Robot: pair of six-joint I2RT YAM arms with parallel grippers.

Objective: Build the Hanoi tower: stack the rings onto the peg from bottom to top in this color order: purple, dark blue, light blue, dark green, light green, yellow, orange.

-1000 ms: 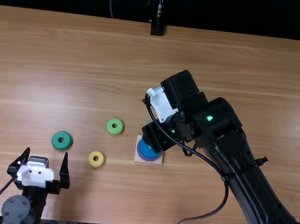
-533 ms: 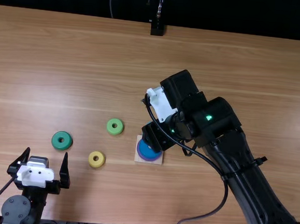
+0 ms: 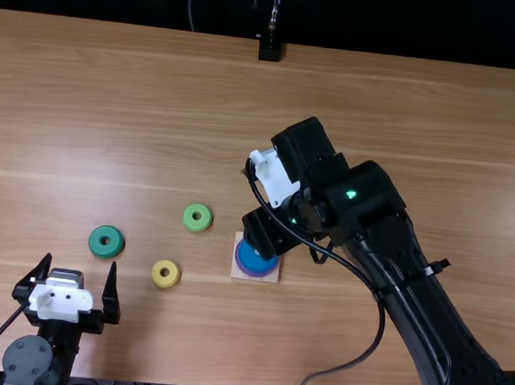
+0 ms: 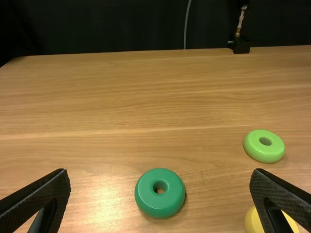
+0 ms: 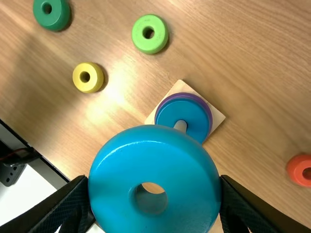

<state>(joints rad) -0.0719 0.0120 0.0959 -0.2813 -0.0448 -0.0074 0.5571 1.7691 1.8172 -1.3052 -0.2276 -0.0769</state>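
Gripping the light blue ring [image 5: 112,165] between its two fingers, the right gripper [image 3: 267,232] is close by the square wooden base [image 3: 270,275] — ring raised above the table and apart from the peg [image 5: 181,126]. On that base lies the purple ring [image 5: 210,115], with the dark blue ring [image 5: 167,111] on top of it, both around the peg, whose tip shows in the dark blue ring's hole.

To the left of the base, as the top view has it, sits the yellow ring [image 3: 158,276]; the light green ring [image 3: 189,217] is left of the base too, a little farther toward the table's far edge. The dark green ring [image 3: 96,240] lies well out to the left of the base. On the base's other side, opposite the yellow one, is the orange ring [image 5: 295,170].

The left gripper [image 3: 80,263] is well left of the base, nearer the table's near edge — its fingers spread wide, nothing between them.
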